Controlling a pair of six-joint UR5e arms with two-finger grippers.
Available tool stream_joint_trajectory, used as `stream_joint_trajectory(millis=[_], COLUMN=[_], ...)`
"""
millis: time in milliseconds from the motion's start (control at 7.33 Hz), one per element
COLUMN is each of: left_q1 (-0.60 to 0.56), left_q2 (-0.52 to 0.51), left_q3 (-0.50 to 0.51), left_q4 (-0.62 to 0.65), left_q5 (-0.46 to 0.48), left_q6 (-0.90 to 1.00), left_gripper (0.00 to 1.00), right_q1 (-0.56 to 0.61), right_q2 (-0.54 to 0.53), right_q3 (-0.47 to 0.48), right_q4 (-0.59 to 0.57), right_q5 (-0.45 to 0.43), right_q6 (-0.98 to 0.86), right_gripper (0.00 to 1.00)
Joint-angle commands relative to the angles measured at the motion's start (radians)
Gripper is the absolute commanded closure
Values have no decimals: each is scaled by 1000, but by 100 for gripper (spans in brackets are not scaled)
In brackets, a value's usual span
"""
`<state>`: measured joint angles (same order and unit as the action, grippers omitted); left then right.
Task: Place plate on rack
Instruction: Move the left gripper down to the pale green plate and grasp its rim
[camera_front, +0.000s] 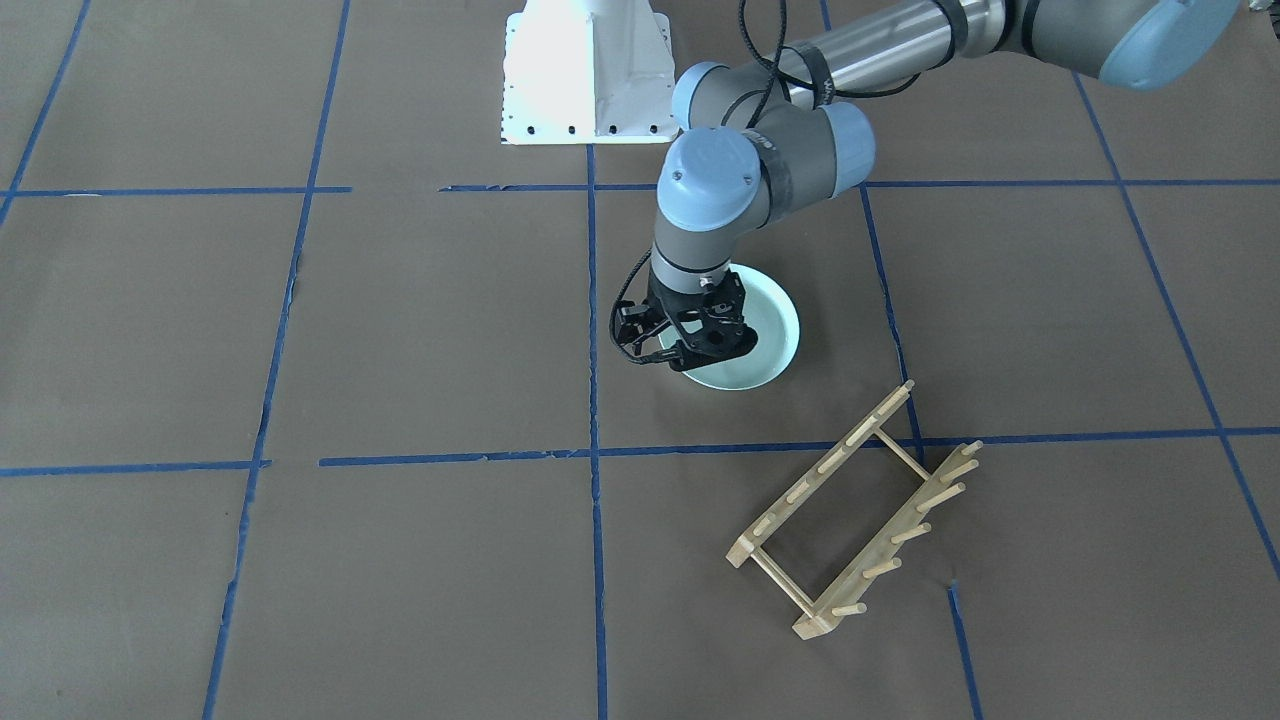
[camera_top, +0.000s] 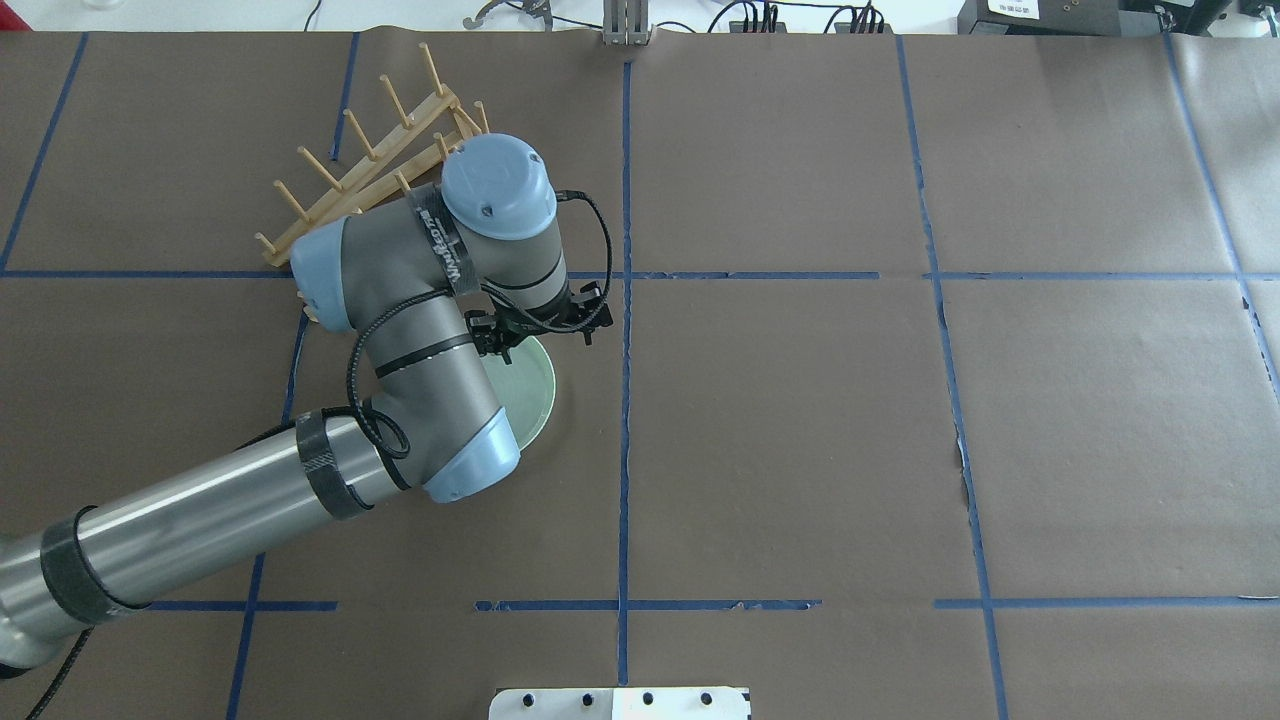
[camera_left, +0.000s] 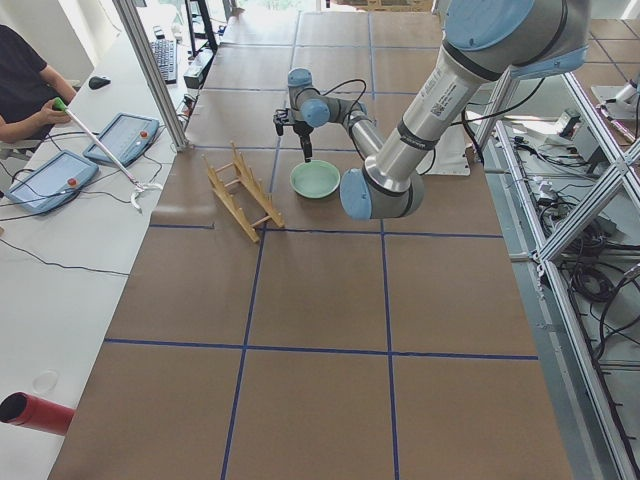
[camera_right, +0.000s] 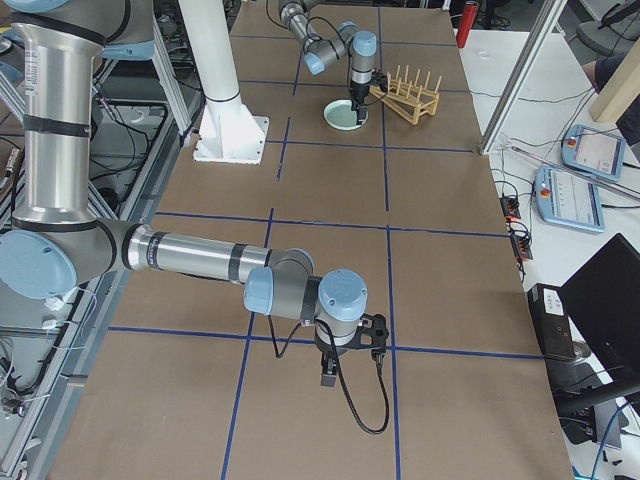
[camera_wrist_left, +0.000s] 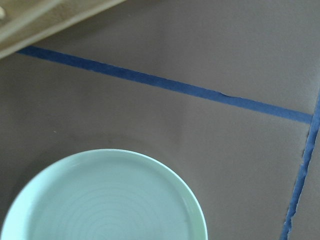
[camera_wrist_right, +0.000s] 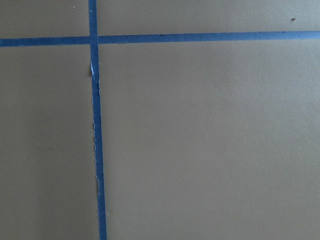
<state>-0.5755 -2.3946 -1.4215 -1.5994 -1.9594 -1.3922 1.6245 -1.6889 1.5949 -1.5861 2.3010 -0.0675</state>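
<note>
The pale mint-green plate (camera_front: 770, 330) lies flat on the brown table, also seen from overhead (camera_top: 530, 390) and in the left wrist view (camera_wrist_left: 100, 200). My left gripper (camera_front: 708, 358) points down over the plate's rim, jaws apart, holding nothing; the wrist hides much of it from overhead (camera_top: 512, 345). The light-wood rack (camera_front: 860, 510) stands beyond the plate (camera_top: 370, 175), partly hidden by the left arm; its rail edge shows in the left wrist view (camera_wrist_left: 40, 20). My right gripper (camera_right: 328, 378) hangs far off over bare table, empty; I cannot tell whether it is open or closed.
The white robot base (camera_front: 585, 75) stands at the robot's edge of the table. Blue tape lines (camera_top: 625, 400) cross the brown paper. An operators' bench with tablets (camera_left: 50, 180) and a red cylinder (camera_left: 35, 412) runs along the far side.
</note>
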Motion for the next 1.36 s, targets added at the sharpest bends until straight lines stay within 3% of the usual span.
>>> stream_joint_trajectory(millis=[0, 136, 273, 545, 818, 1227], left_q1=[39, 46, 55, 55, 54, -48], left_q2=[-26, -24, -18, -14, -11, -8], left_q3=[58, 59, 59, 55, 47, -118], left_q4=[6, 6, 6, 7, 15, 16], left_q5=[45, 45, 51, 51, 50, 37], left_q6=[-16, -16, -16, -14, -14, -42], left_gripper=[13, 20, 33, 99, 100, 100], right_q1=[0, 0, 0, 0, 0, 0], right_q2=[0, 0, 0, 0, 0, 0], right_q3=[0, 0, -1, 0, 0, 0], right_q4=[0, 0, 0, 0, 0, 0], right_q5=[0, 0, 0, 0, 0, 0], right_q6=[0, 0, 0, 0, 0, 0], right_gripper=[0, 0, 0, 0, 0, 0])
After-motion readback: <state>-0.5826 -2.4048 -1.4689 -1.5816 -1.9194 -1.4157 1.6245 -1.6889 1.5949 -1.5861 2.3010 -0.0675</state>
